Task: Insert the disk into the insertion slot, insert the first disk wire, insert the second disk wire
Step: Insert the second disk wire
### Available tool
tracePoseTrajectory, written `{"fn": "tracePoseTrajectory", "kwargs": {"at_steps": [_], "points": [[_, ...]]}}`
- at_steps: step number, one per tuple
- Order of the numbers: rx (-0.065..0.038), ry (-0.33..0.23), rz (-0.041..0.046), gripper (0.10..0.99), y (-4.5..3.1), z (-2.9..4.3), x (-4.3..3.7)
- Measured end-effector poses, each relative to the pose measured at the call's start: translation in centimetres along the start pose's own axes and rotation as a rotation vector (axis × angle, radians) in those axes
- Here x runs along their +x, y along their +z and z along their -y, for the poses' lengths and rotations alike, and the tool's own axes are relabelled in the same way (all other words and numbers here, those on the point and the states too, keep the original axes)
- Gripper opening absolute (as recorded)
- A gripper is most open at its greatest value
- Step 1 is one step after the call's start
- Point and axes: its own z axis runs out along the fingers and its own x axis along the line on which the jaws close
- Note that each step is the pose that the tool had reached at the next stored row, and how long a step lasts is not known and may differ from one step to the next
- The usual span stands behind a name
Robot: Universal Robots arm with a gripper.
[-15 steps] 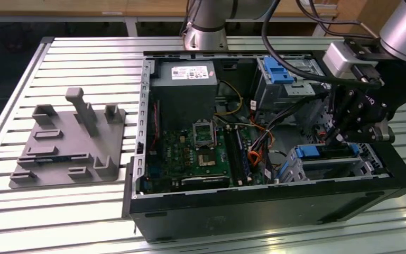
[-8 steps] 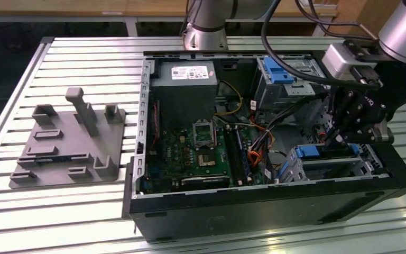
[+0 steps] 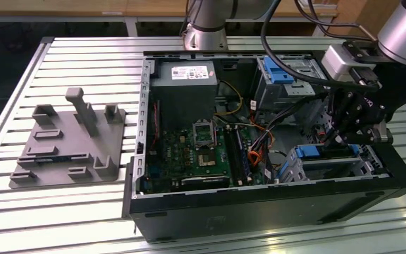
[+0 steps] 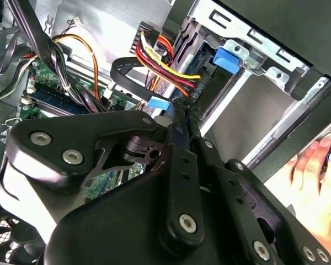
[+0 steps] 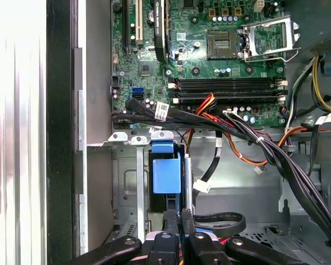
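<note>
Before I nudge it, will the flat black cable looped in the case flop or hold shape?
Probably floppy: the flat black cable lies in a loose loop. Likely light, being thin. It might snag the wire bundle nearby.

The open case [image 3: 274, 137] is seen from above and at a distance in the exterior view, with the counter [image 3: 83, 63] around it and the end effector [image 3: 333, 140] inside it. From close behind the end effector [image 5: 179, 221], the first wrist view is aimed past the fingertips at the motherboard [image 5: 209, 49]. The second wrist view is taken from beside the end effector [image 4: 179, 118], very near, facing the cables [image 4: 160, 61]. The motherboard and cables are shared.
</note>
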Motion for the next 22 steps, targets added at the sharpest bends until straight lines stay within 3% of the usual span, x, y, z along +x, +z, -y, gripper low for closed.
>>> {"fn": "tracePoseTrajectory", "kwargs": {"at_steps": [17, 22], "points": [[0.003, -0.011, -0.0002, 0.145, -0.08, -0.01, -0.01], [0.004, -0.029, -0.0038, 0.145, -0.07, 0.00, 0.04]]}}
